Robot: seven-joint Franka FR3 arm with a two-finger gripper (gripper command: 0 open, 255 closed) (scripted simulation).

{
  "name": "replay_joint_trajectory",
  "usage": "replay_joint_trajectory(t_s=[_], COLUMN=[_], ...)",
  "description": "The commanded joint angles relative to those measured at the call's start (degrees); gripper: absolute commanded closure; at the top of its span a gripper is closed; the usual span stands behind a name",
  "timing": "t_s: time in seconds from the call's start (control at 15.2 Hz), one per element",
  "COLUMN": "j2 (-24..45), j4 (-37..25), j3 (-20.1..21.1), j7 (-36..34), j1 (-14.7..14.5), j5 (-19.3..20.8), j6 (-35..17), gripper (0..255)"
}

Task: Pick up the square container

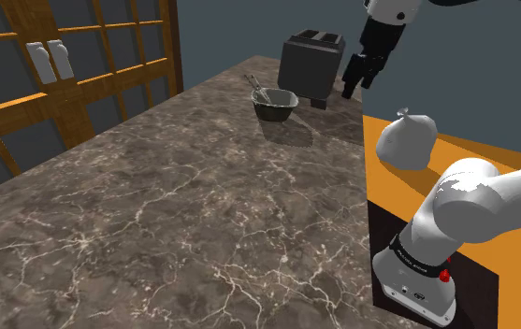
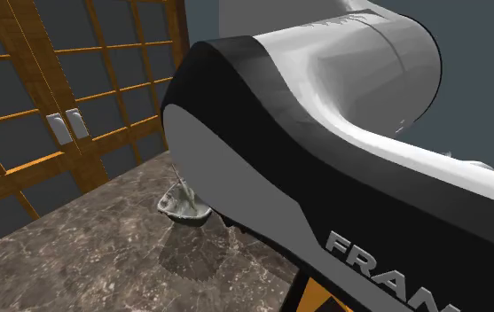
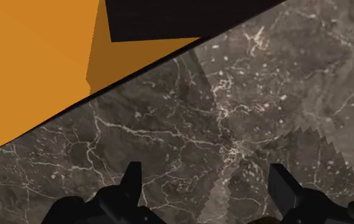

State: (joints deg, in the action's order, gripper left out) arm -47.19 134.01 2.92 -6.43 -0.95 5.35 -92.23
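Observation:
The square container (image 1: 274, 103) is a small dark green bowl with a pale rim and thin utensils sticking out of it. It stands on the marble counter (image 1: 183, 215) near the far end, just in front of a dark toaster (image 1: 312, 62). The second exterior view shows the container (image 2: 185, 206) beside my arm's big link. My black gripper (image 1: 355, 86) hangs in the air past the toaster, toward the shoulder view's right of the container and apart from it. In the wrist view the gripper (image 3: 206, 191) is open, with only bare marble between its fingers (image 3: 131, 179).
A grey tied sack (image 1: 406, 140) lies on the orange floor beside the counter. The floor lies far below the hand. Wooden-framed glass doors (image 1: 52, 65) with pale handles stand beyond the counter's left edge.

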Motion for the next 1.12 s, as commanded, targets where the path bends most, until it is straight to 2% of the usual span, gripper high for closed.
replay_joint_trajectory(t_s=[0.0, 0.53, 1.06], j2=[0.0, 17.1, 36.9], j4=[0.0, -10.5, -26.6], j3=[0.0, 9.8, 18.5], j7=[0.0, -11.0, -23.1], j1=[0.0, 0.9, 1.9], j5=[0.0, 1.2, 8.1], j6=[0.0, -3.9, -2.7], gripper=[0, 0, 0])
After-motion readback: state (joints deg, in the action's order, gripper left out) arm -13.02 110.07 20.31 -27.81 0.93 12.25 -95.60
